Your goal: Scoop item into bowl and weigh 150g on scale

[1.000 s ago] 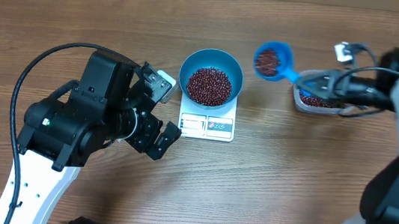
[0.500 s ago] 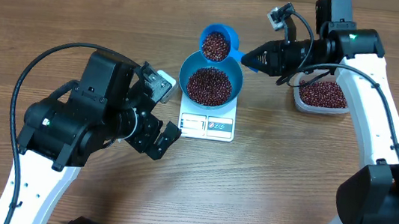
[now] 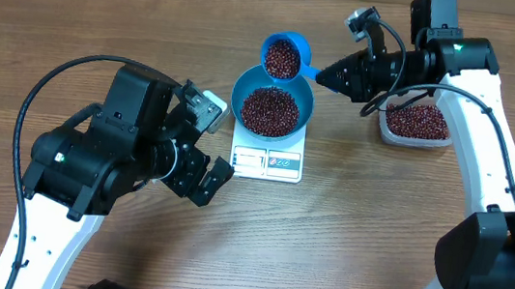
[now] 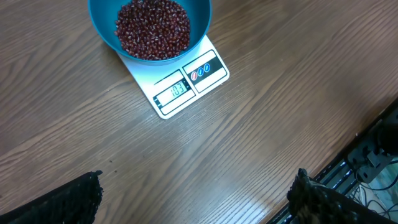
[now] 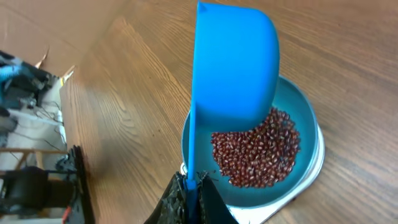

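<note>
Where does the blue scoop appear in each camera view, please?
Overhead: blue scoop upper centre, holding beans, just beyond the bowl.
Left wrist: not in it.
Right wrist: fills the upper centre, outer side facing the camera, over the bowl.
Shared landmark: the bean-filled bowl on the scale, visible in all three.

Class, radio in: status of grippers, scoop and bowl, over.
Left gripper open, idle beside scale. Right gripper shut on scoop handle; scoop full of beans, above far rim of bowl. Bowl on scale, partly filled. Nothing in the way.
</note>
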Available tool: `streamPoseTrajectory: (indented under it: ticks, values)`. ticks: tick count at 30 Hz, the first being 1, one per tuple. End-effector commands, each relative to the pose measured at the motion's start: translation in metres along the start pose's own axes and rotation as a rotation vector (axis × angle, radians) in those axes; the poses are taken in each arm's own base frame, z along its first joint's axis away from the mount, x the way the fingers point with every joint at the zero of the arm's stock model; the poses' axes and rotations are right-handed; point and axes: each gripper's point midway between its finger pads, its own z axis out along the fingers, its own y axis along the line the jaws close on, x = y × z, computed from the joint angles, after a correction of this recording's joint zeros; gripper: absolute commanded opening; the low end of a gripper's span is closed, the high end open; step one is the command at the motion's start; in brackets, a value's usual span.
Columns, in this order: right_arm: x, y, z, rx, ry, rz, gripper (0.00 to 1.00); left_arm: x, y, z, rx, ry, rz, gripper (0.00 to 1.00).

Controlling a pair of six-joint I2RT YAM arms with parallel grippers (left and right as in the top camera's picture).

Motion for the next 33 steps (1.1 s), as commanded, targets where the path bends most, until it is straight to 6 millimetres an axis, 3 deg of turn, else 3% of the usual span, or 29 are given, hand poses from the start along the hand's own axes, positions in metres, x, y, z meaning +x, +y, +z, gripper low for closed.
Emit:
streamPoseTrajectory:
  ticks: [1, 10, 18, 24, 30, 33]
  values:
    - [-0.017, 0.018, -0.008, -0.064, -0.063, -0.150, 0.04, -0.001, 0.000, 0.001, -0.003, 0.002, 0.027, 1.00]
    - [-0.018, 0.021, -0.008, -0.072, -0.073, -0.284, 0.04, -0.001, 0.000, 0.001, -0.003, 0.002, 0.027, 1.00]
    - [-0.002, 0.030, -0.008, -0.114, -0.025, -0.192, 0.04, -0.001, 0.000, 0.001, -0.003, 0.002, 0.027, 1.00]
    - [-0.002, 0.029, -0.008, -0.108, -0.023, -0.196, 0.04, -0.001, 0.000, 0.001, -0.003, 0.002, 0.027, 1.00]
    - [-0.002, 0.020, -0.007, -0.064, -0.018, -0.392, 0.04, -0.001, 0.000, 0.001, -0.003, 0.002, 0.027, 0.99]
    - [-0.005, 0.018, -0.007, -0.051, -0.021, -0.392, 0.04, -0.001, 0.000, 0.001, -0.003, 0.002, 0.027, 1.00]
